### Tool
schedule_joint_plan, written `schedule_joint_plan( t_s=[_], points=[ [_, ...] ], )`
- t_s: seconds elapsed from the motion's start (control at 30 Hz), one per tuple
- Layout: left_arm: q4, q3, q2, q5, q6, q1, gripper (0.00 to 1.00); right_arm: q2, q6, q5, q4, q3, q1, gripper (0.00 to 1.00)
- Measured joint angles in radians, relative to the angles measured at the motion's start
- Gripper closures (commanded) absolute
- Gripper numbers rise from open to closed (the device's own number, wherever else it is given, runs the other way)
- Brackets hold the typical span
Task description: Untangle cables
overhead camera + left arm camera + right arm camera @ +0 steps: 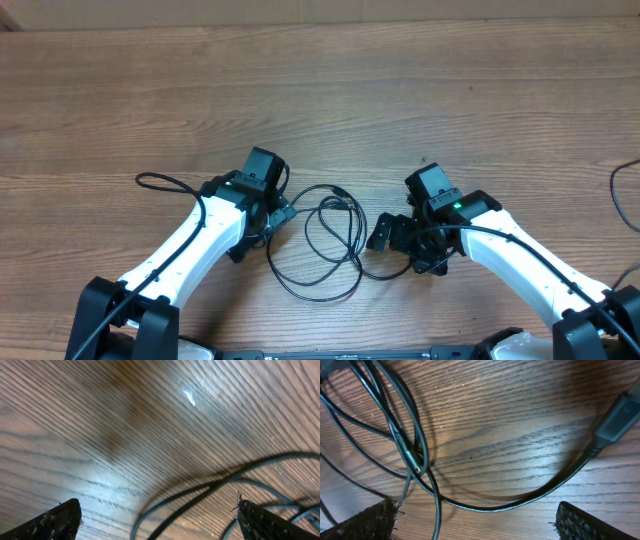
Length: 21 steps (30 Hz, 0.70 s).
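The cables [330, 240] lie as a loose tangle of thin black loops on the wooden table, between my two arms. One small plug end [340, 190] points toward the far side. My left gripper [278, 213] sits at the tangle's left edge. In the left wrist view it [157, 527] is open, low over the wood, with two cable strands [200, 492] running between its fingers. My right gripper [405, 245] is at the tangle's right edge. It [477, 527] is open too, with a curved strand [490, 507] lying between the fingertips and a dark plug [620, 415] at the upper right.
The left arm's own thin black cord [160, 181] loops in the air beside it. Another black cord [617, 195] curves in at the right edge. The table's wooden surface [330, 90] stretches toward the far side.
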Motion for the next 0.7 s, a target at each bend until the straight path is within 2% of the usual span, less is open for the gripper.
schedule_joint_plan(
  t_s=[0.27, 0.37, 0.43, 0.47, 0.5, 0.53, 0.7],
  points=[
    [-0.038, 0.000, 0.000, 0.007, 0.002, 0.000, 0.00, 0.000, 0.006, -0.057, 0.028, 0.000, 0.000, 0.00],
    [-0.044, 0.000, 0.000, 0.045, 0.047, 0.000, 0.01, 0.000, 0.007, -0.063, 0.028, 0.000, 0.000, 0.00],
    [-0.044, 0.000, 0.000, 0.095, 0.074, 0.000, 0.24, 0.000, 0.008, -0.063, 0.027, 0.000, 0.000, 0.00],
    [-0.045, 0.000, 0.000, 0.122, 0.087, 0.000, 0.32, 0.000, 0.007, -0.063, 0.027, 0.000, 0.000, 0.00],
    [-0.045, 0.000, 0.000, 0.152, 0.100, 0.000, 0.37, 0.000, 0.007, -0.063, 0.027, 0.000, 0.000, 0.00],
    [-0.047, 0.000, 0.000, 0.188, 0.113, 0.000, 0.39, 0.000, 0.008, -0.064, 0.027, 0.000, 0.000, 0.00],
    [-0.073, 0.000, 0.000, 0.320, 0.136, -0.003, 0.39, 0.000, 0.008, -0.067, 0.031, -0.022, 0.000, 0.00]
  ],
)
